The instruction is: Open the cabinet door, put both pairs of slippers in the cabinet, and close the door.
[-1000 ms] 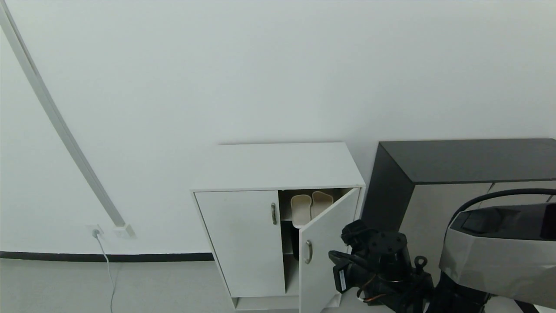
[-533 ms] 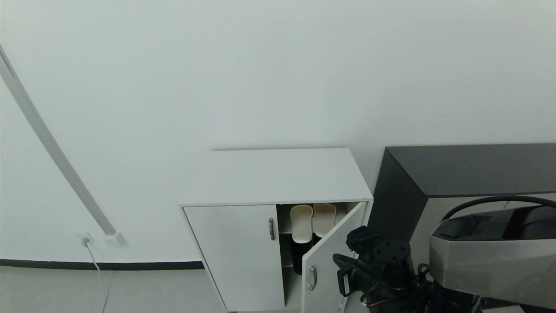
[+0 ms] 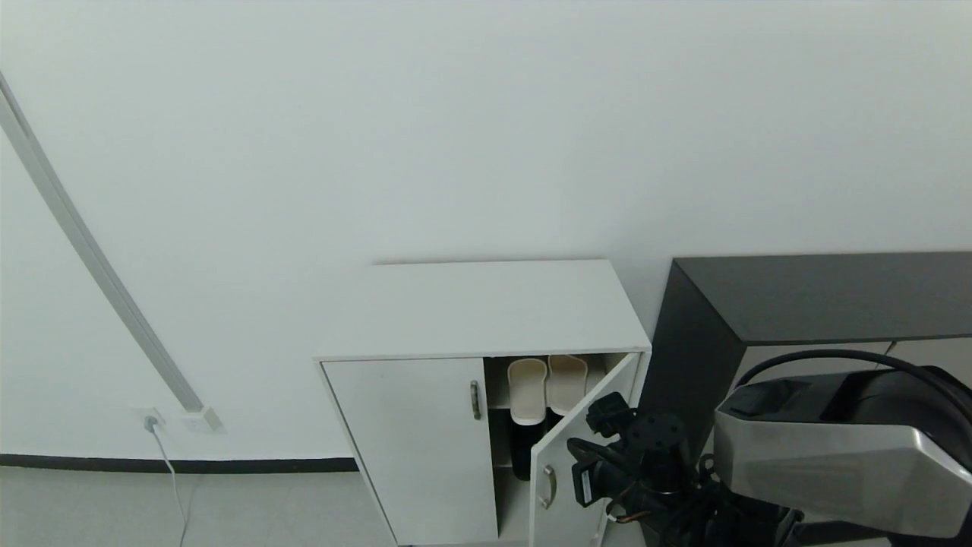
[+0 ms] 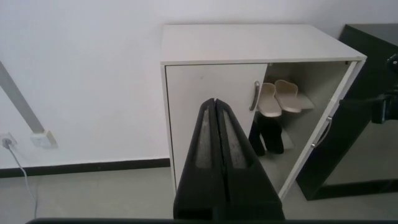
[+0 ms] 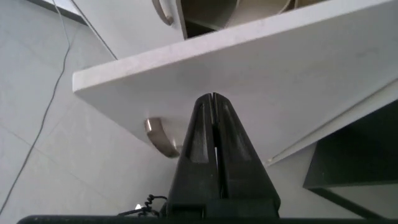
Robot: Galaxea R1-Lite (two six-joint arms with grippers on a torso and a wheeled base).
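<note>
**Slippers are in, one door half open**

You can see both pairs of slippers inside the cabinet [image 3: 486, 304]. The beige slippers [image 3: 528, 389] lie side by side on the top shelf. The black slippers [image 4: 267, 134] stand below them.

The right door [image 3: 548, 460] is half open and swings out toward you. The left door [image 3: 410, 441] is closed.

Your right gripper [image 5: 213, 97] is right at the front of the right door, just beside its handle [image 5: 160, 135]. Its jaws are pressed together and hold nothing. I cannot tell if they touch the door.

Your left gripper [image 4: 216, 101] hangs well back from the cabinet, facing the left door. Its jaws are closed too, with nothing in them.

A black stand [image 3: 820, 285] sits just beside the cabinet on the right. A wall plug [image 3: 152, 419] is low on the wall, off to the left.
</note>
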